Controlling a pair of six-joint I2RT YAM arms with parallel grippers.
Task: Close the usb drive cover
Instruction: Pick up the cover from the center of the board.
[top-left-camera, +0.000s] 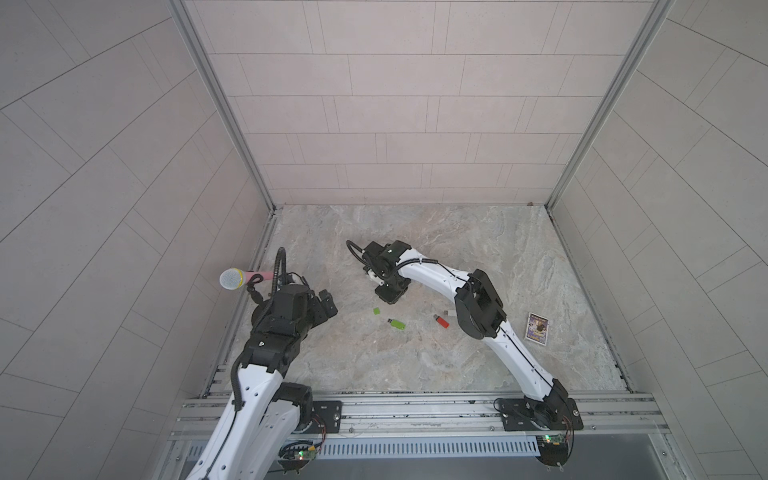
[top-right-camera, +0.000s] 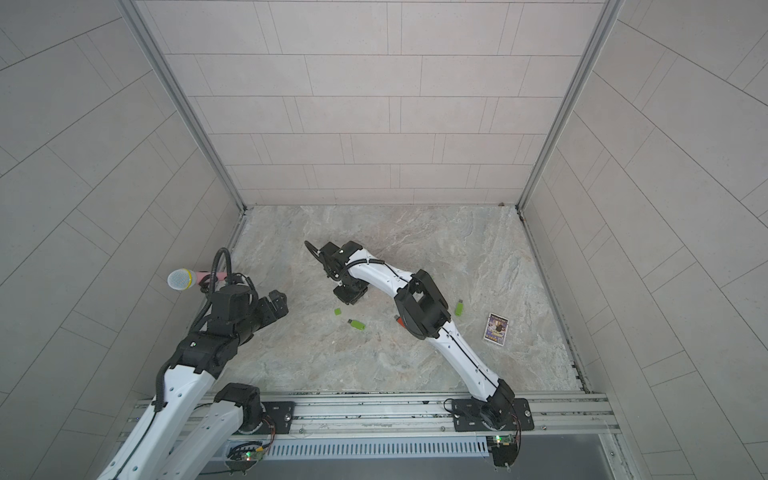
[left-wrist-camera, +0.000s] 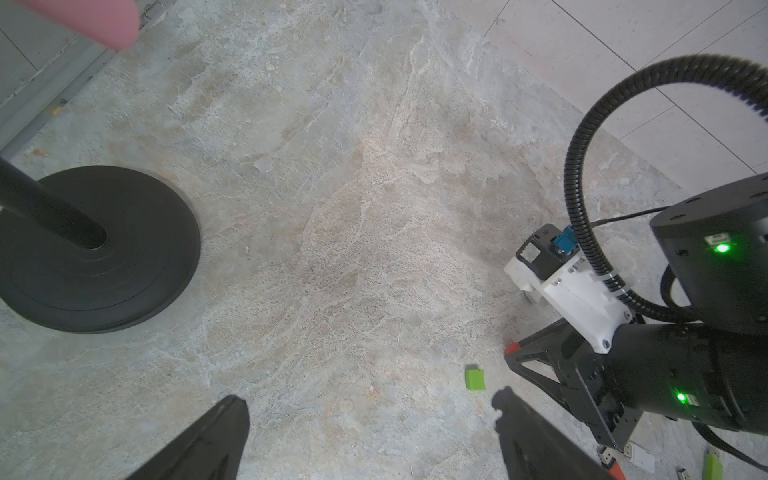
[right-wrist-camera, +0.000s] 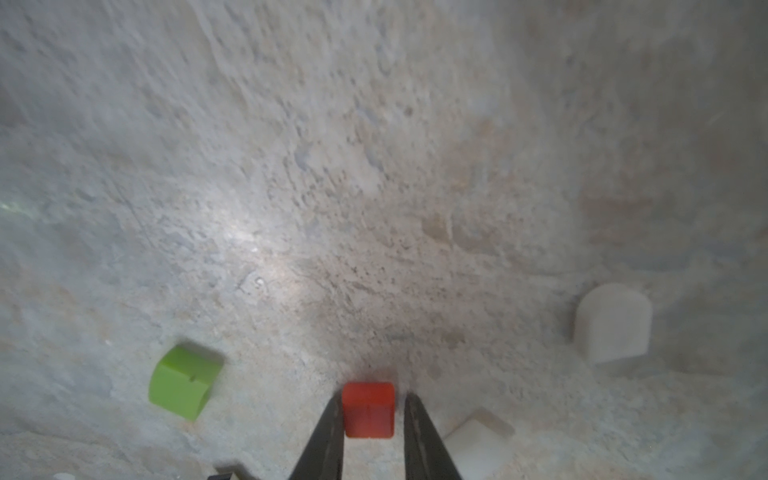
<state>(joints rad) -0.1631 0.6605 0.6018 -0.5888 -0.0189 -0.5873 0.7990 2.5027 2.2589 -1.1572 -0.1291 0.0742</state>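
A small red cover (right-wrist-camera: 368, 411) sits between the fingertips of my right gripper (right-wrist-camera: 370, 400), whose jaws are shut close on both its sides, low over the table. In both top views that gripper (top-left-camera: 388, 296) points down mid-table and hides the cover. The red usb drive (top-left-camera: 441, 321) lies uncapped on the table to its right, beside the arm's elbow. A loose green cover (top-left-camera: 376, 311) and an uncapped green usb drive (top-left-camera: 397, 323) lie just in front of the gripper. My left gripper (left-wrist-camera: 370, 397) hovers open and empty at the left, near the green cover (left-wrist-camera: 475, 378).
A pink microphone (top-left-camera: 232, 278) on a black stand with a round base (left-wrist-camera: 95, 249) is at the left wall. Two white covers (right-wrist-camera: 613, 324) lie near the right gripper. Another green drive (top-right-camera: 459, 308) and a picture card (top-left-camera: 537, 328) lie to the right.
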